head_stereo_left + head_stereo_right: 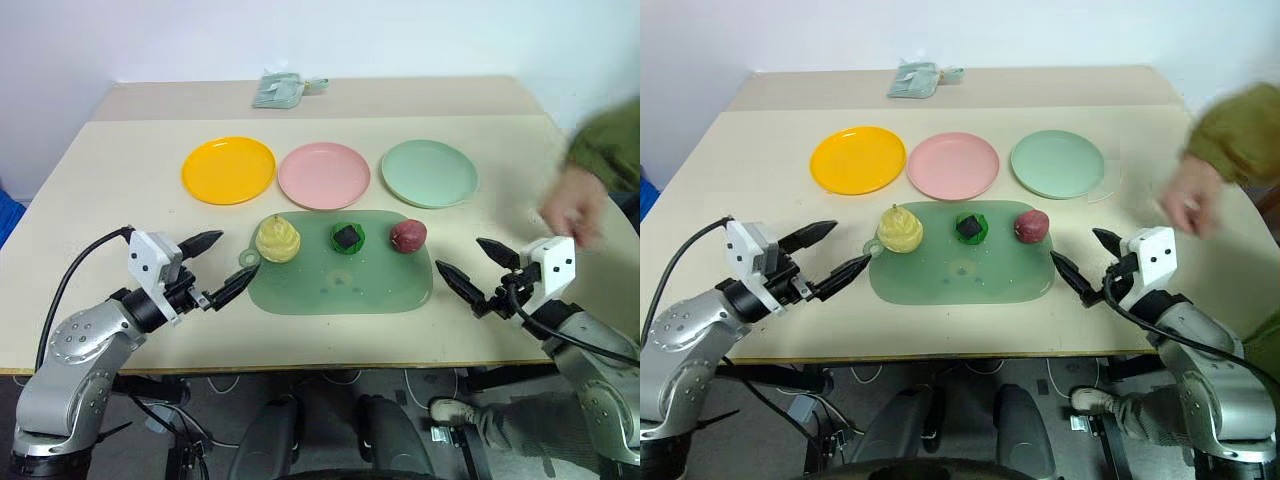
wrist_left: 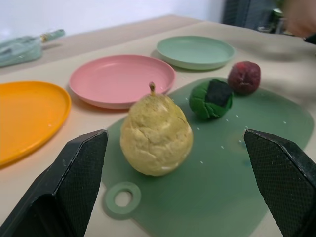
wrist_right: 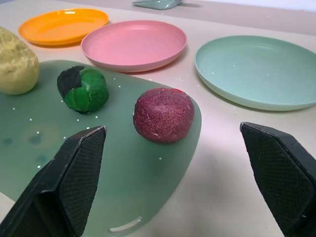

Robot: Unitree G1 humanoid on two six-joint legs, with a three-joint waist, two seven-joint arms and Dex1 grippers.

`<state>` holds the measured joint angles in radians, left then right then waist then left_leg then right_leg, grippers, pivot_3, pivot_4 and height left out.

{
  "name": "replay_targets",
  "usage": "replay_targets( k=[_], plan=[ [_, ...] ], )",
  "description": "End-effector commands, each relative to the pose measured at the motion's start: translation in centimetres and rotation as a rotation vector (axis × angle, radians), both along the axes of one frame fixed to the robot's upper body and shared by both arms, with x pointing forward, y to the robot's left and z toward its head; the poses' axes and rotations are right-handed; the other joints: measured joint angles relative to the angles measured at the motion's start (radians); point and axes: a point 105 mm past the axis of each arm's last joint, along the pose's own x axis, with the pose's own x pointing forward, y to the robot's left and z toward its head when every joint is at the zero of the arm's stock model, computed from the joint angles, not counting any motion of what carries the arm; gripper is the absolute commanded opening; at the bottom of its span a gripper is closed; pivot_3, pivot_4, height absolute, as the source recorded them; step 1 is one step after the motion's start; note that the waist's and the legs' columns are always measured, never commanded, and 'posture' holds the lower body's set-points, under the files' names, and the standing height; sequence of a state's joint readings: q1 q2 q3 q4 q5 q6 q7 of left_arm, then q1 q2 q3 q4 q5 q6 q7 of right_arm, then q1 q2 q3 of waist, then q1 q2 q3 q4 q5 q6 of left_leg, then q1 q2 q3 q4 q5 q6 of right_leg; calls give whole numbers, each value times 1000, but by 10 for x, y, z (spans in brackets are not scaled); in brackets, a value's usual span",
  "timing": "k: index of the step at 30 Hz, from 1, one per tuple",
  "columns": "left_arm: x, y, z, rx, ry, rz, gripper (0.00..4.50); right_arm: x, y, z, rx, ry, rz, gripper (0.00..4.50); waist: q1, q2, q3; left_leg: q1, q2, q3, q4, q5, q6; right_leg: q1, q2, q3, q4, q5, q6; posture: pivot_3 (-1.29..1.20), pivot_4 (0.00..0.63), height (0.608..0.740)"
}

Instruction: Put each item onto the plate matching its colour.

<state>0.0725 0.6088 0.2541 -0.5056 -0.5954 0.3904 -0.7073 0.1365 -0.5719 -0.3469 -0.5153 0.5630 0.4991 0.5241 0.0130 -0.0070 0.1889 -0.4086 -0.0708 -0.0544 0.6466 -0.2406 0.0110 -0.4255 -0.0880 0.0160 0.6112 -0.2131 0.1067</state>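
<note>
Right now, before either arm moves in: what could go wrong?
1. A person's hand hangs over the table near the right gripper; a swing could hit it.
2. The pear, green ball and red fruit are rounded; open jaws may roll them off the mat.
3. Plates sit close together; drops could land wrong.

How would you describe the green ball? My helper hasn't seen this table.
On the translucent green mat near the table's front edge, three toy foods sit in a row. The small green ball is the middle one, between the pale yellow pear and dark red roundish fruit; it alone has a black patch.
</note>
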Motion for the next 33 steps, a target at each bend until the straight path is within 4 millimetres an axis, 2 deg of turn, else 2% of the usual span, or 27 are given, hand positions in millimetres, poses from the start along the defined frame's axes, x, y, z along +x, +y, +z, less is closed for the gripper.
replay_targets(
  k=[1, 15, 19, 23, 26, 33],
  plan=[
    [-5, -1, 2, 18, 18, -33, 4500, -5, 3, 16, -20, -55, 14, 4450, 0, 0, 0, 0, 0, 0, 0, 0, 0, 0, 0, 0, 0, 0, 0, 0, 150, 740],
    [5, -2, 9, -10, -13, 41, 4500, 7, 26, 34, -38, -108, 99, 4450, 0, 0, 0, 0, 0, 0, 0, 0, 0, -1, 0, 0, 0, 0, 0, 0, 150, 740],
    [15, -3, 11, -40, 17, 98, 4500, 5, 40, 42, -16, -126, 223, 4450, 1, 0, 0, 0, 0, 0, 0, 0, 0, -1, 0, 0, 0, 0, 0, 0, 150, 740],
    [29, -12, 10, -90, 100, 146, 4500, -4, 60, 52, 19, -150, 411, 4450, 1, -1, 0, 0, 0, 0, 1, 0, 0, 0, 0, -1, 0, 0, 1, 0, 150, 740],
    [39, -28, 12, -128, 130, 149, 4500, -9, 72, 52, 10, -146, 552, 4450, 1, -2, 0, 0, 0, 0, 1, 0, 0, 0, 1, -1, 0, 1, 2, 0, 150, 740],
    [60, -49, 2, -111, 212, 204, 4500, 3, 73, 52, -24, -176, 619, 4450, 1, -2, 0, 0, -1, 0, 2, 0, 0, 0, 2, -2, 1, 2, 4, 0, 150, 740]
  ],
)
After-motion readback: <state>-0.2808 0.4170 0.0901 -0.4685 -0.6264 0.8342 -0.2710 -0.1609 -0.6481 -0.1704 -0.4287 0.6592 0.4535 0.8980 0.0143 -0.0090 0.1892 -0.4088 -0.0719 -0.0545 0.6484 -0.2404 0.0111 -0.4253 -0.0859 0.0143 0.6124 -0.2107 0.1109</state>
